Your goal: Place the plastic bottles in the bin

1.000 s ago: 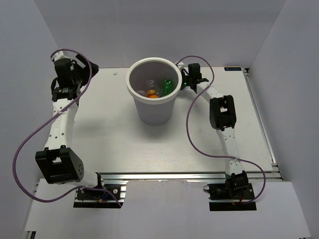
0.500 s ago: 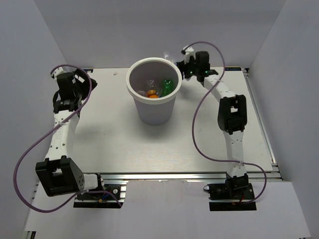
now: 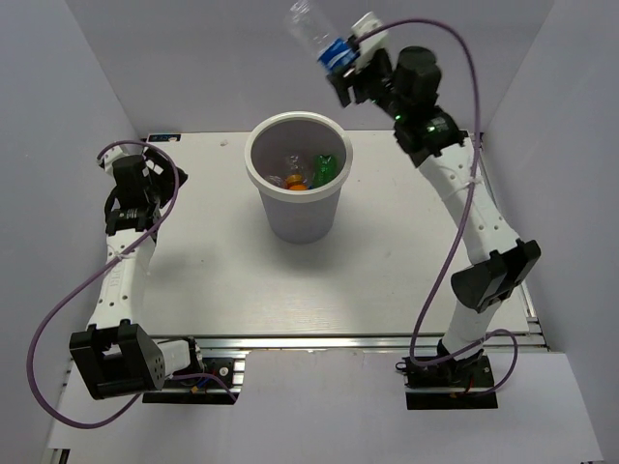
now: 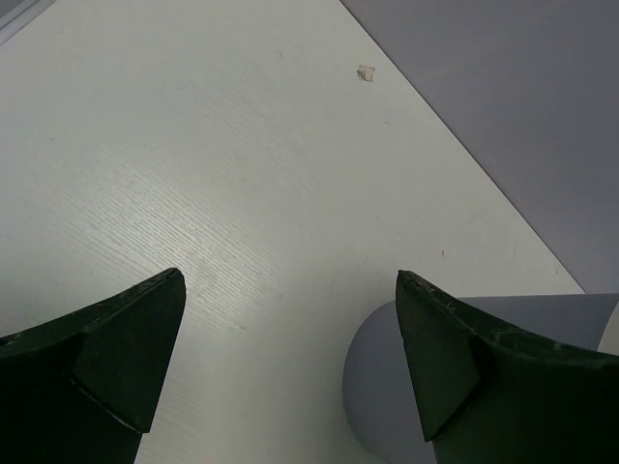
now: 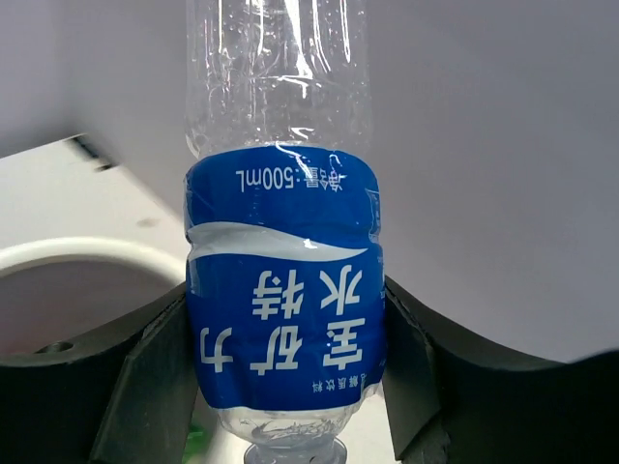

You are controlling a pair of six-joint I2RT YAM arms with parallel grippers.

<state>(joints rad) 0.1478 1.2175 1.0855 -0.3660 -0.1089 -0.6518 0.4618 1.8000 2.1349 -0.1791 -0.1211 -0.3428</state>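
Note:
My right gripper (image 3: pixel 345 70) is raised high behind the bin's far right side and is shut on a clear bottle with a blue label (image 3: pixel 319 37). In the right wrist view this blue-label bottle (image 5: pixel 283 319) fills the gap between both fingers, neck toward the bottom of the view. The white bin (image 3: pixel 297 179) stands at the middle of the table; inside it lie a green bottle (image 3: pixel 325 170), an orange bottle (image 3: pixel 293 181) and a clear one (image 3: pixel 291 161). My left gripper (image 3: pixel 155 162) is open at the table's far left, with nothing between its fingers (image 4: pixel 126 348).
The bin's rim (image 5: pixel 87 253) shows below left of the held bottle in the right wrist view. A small scrap (image 4: pixel 366 72) lies on the white table (image 4: pixel 242 193) near the back wall. Grey walls close in on three sides.
My right gripper closed on the blue-label bottle beside the bin and lifted it up high behind the bin. The left arm drew back slightly toward the near side.

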